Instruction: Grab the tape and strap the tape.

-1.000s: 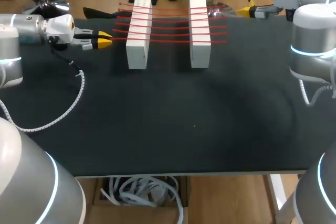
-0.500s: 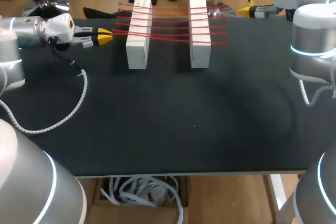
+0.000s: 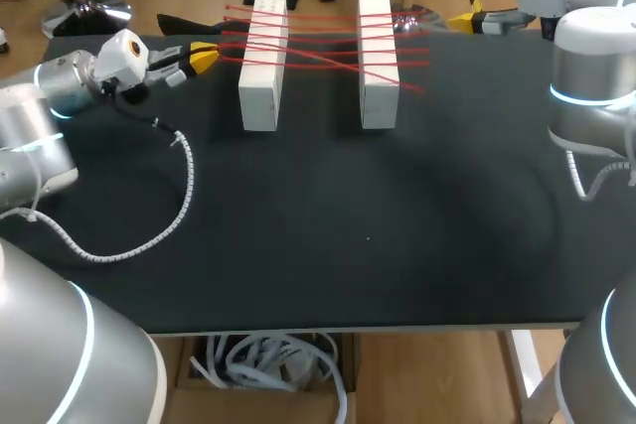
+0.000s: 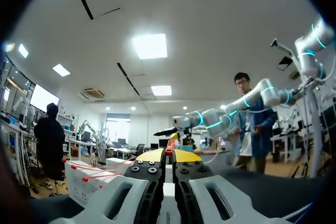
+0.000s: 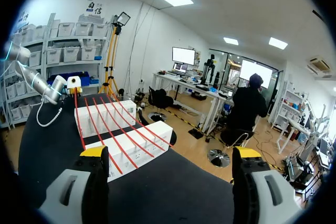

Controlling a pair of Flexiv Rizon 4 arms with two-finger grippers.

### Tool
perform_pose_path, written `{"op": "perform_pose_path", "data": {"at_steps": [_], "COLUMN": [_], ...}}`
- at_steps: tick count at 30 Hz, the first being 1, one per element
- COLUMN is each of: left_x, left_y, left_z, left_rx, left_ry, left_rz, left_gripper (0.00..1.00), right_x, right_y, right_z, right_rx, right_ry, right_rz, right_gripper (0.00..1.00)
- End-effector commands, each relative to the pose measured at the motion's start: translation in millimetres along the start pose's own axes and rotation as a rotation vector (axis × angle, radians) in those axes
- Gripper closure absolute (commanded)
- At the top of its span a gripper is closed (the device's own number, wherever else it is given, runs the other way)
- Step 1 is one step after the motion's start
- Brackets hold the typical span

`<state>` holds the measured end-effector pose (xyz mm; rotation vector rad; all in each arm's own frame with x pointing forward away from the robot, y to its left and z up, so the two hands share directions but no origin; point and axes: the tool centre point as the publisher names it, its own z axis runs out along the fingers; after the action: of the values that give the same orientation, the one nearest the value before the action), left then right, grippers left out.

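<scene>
Left gripper [image 3: 202,57], clenched on one end of the red tape [image 3: 318,50]: its yellow tips meet, and a strand runs straight out from them. Ahead of it, that strand slants across two white blocks [image 3: 263,67], cutting over the other thin, taut red lines stretched in parallel between them. I judge the grab done and the strapping under way, the held end not yet seated. Right gripper [image 5: 170,153], fingers spread wide and empty, stands well beyond the far block.
</scene>
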<state>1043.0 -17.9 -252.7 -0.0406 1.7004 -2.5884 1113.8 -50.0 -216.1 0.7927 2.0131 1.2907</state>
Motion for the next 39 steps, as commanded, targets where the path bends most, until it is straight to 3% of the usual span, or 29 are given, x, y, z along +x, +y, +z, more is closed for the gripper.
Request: {"op": "perform_pose_path", "data": {"at_steps": [1,5,6,14,21,29,39], "left_x": [3.3,6.6,7.6,15.7,17.3,17.9,17.9], "left_y": [-15.7,-28.9,-31.1,-44.6,-63.2,-67.5,-67.5], "left_z": [10,16,17,22,28,32,32], "left_rx": [-0.006,-0.033,-0.001,0.004,0.027,0.037,0.037], "left_ry": [0.004,0.006,-0.005,-0.050,-0.010,0.053,0.053], "left_rz": [0.004,-0.016,-0.023,-0.071,-0.021,-0.037,-0.037], "left_gripper": [1.00,1.00,1.00,1.00,1.00,1.00,1.00], "right_x": [0,0,0,0,0,0,0], "right_y": [0,0,0,0,0,0,0], "right_z": [0,0,0,0,0,0,0], "right_rx": [0.000,0.000,0.000,0.000,0.000,0.000,0.000], "right_ry": [0.000,0.000,0.000,0.000,0.000,0.000,0.000], "right_rz": [0.000,0.000,0.000,0.000,0.000,0.000,0.000], "right_gripper": [0.00,0.00,0.00,0.00,0.00,0.00,0.00]}}
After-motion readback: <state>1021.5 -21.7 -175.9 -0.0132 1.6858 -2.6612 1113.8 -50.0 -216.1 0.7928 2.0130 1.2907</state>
